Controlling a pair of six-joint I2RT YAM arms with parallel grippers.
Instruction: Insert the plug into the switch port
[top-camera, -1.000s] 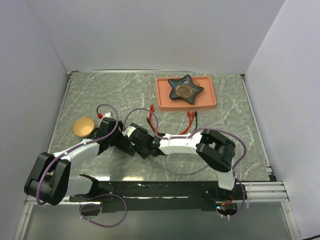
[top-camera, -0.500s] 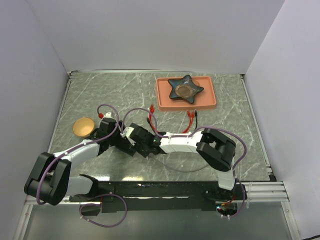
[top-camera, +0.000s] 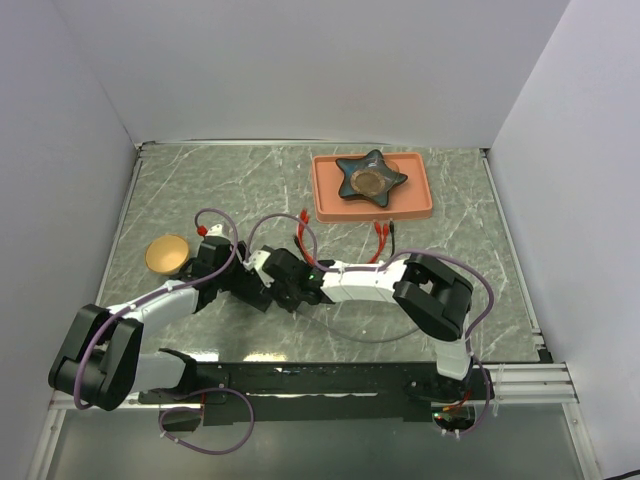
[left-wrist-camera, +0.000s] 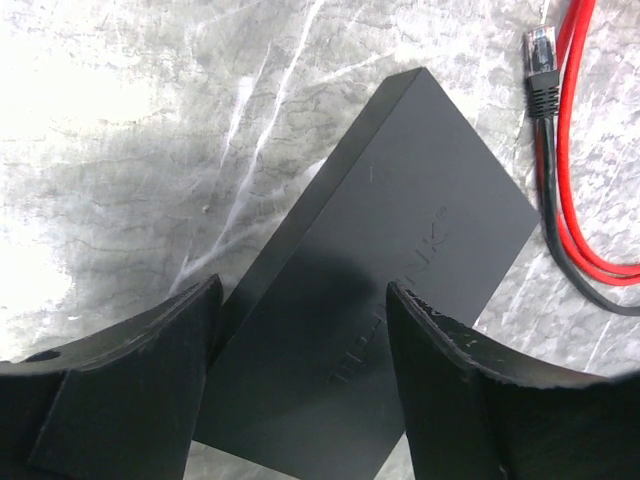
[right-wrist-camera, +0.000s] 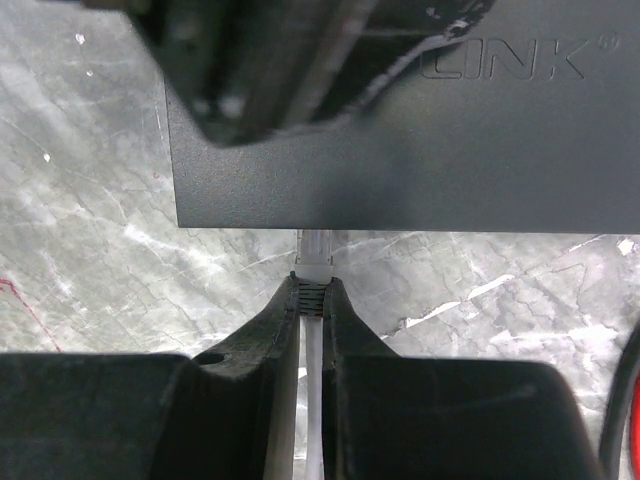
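Observation:
The switch (left-wrist-camera: 400, 200), a flat matte-black box, lies at an angle on the marble table. My left gripper (left-wrist-camera: 295, 290) stands open over its near end, one finger by the long edge and the other over the top face; contact is unclear. In the right wrist view the switch (right-wrist-camera: 400, 150) fills the top. My right gripper (right-wrist-camera: 313, 285) is shut on the white plug (right-wrist-camera: 315, 255), whose front end meets the switch's near edge. The ports themselves are hidden. In the top view both grippers, left (top-camera: 238, 278) and right (top-camera: 285, 285), meet at centre left and cover the switch.
An orange tray (top-camera: 425, 205) at the back holds a dark star-shaped dish (top-camera: 370, 178). A small golden bowl (top-camera: 167, 254) sits at the left. Loose red and black cables (top-camera: 380, 240) lie mid-table. In the left wrist view, a red cable (left-wrist-camera: 570, 150) and a black-booted plug (left-wrist-camera: 540, 60) lie beside the switch.
My right gripper has edged a little right, with the plug in it. The left arm has held still.

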